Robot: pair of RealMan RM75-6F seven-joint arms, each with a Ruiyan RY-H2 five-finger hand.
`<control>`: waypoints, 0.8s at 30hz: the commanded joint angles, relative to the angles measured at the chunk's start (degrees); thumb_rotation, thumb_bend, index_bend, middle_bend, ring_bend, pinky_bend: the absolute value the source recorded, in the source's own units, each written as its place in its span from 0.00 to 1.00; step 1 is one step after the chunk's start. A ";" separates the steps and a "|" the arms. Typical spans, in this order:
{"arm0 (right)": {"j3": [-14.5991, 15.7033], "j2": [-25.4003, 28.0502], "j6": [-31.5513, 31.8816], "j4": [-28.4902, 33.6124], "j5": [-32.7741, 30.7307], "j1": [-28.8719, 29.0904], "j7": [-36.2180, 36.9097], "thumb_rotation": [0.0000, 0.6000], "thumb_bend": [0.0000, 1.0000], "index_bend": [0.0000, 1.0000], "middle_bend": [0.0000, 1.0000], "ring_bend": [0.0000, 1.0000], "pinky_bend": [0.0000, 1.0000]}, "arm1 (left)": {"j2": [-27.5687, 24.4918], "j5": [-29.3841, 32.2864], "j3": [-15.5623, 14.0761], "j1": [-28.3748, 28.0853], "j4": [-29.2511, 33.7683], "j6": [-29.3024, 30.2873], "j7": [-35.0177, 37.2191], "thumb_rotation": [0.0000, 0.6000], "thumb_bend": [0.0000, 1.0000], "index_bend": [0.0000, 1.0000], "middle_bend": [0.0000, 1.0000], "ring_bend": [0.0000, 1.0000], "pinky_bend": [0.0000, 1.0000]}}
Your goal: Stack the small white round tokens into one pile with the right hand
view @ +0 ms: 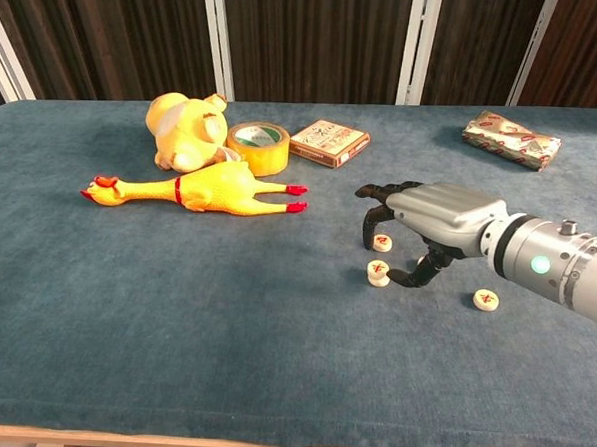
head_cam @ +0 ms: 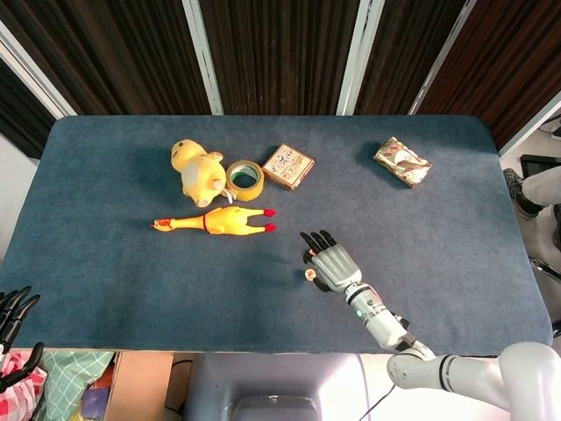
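On the blue-carpeted table [view: 123, 314], the right hand [view: 434, 216] is hovering palm-down with its fingers curled loosely and holding nothing, arched over the working spot so it can come down on the tokens from above. Beneath it, the near token stack [view: 378, 274] is sitting just off the thumb, apparently two high, another token [view: 383, 243] is lying under the fingers, and a stray token [view: 486, 299] is waiting well to the right, still to be gathered. The left hand [head_cam: 12, 309] is hanging off the table's corner, fingers apart, idle.

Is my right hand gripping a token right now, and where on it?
Nothing is held. The right hand arches over the small white round tokens, fingers apart; the pile sits on the blue table.
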State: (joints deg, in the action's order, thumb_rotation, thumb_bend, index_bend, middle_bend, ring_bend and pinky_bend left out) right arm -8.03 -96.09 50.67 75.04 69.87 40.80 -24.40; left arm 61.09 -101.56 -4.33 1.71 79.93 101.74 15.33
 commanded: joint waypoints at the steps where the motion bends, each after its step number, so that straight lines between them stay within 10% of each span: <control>1: 0.65 1.50 1.51 1.13 0.78 -0.88 0.14 1.00 0.48 0.45 0.00 0.00 0.00 | 0.04 0.09 0.04 0.07 -0.12 0.09 0.13 1.00 0.44 0.00 0.00 0.00 0.07; 24: 1.89 -0.14 0.02 -6.42 -0.88 -0.93 -0.40 1.00 0.48 0.56 0.00 0.00 0.00 | 0.11 -0.23 -0.10 -0.13 0.20 -0.41 -0.56 1.00 0.44 0.00 0.00 0.00 0.07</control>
State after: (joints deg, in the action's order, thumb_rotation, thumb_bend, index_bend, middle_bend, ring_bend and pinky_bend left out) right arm -6.14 -96.24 50.68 68.66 69.04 39.88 -24.75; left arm 61.20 -101.78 -4.43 1.59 80.14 101.34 14.77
